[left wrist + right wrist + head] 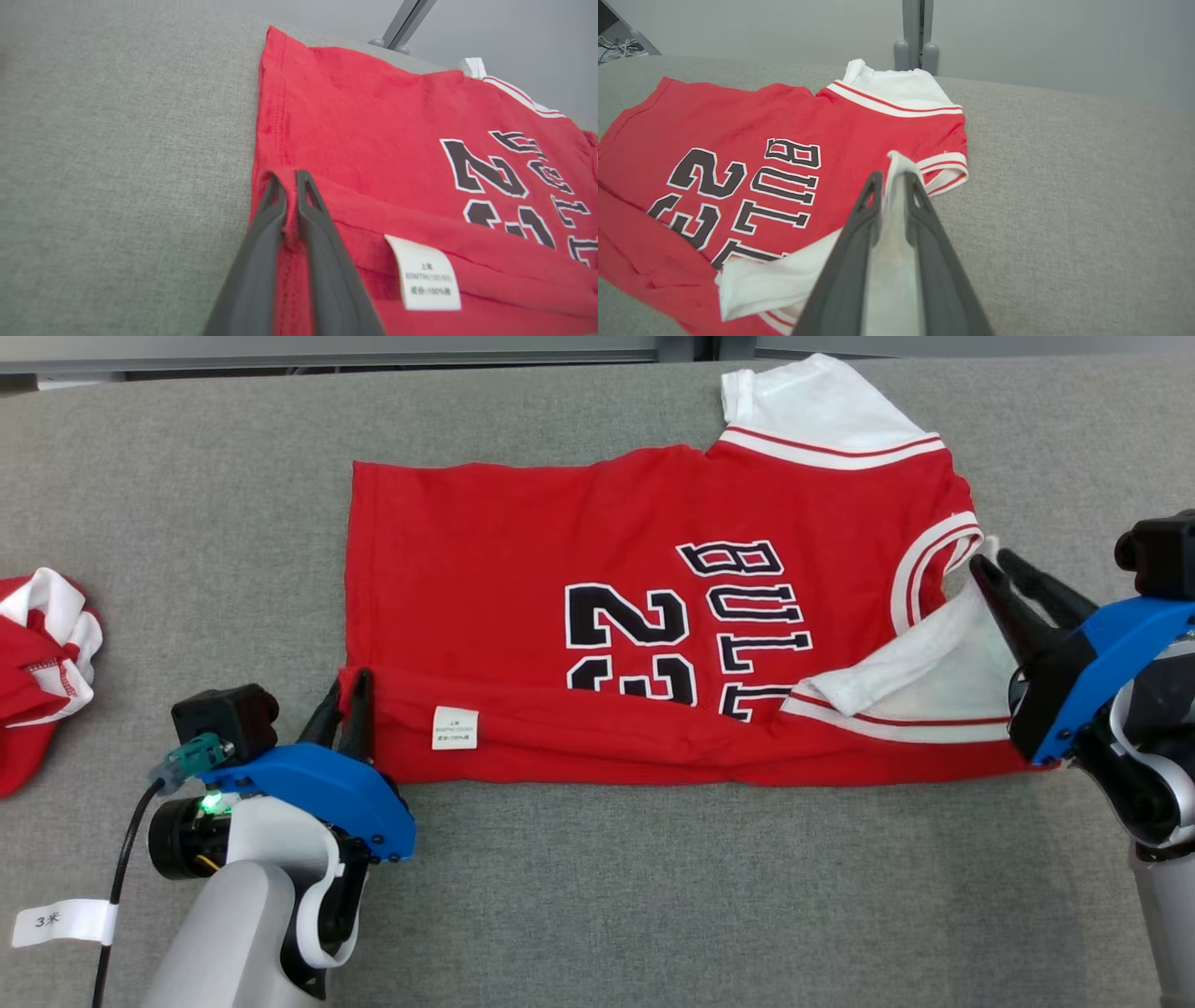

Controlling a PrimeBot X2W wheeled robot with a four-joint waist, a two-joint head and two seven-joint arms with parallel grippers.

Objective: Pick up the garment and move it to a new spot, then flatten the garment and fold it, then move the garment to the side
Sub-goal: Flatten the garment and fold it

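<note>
Lettering (627, 616) partly under garment (467, 569) fold

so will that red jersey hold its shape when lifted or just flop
Probably flops: the jersey already lies folded over along its near edge. Pinched only at its ends by left gripper and right gripper, the middle would likely sag.
</note>
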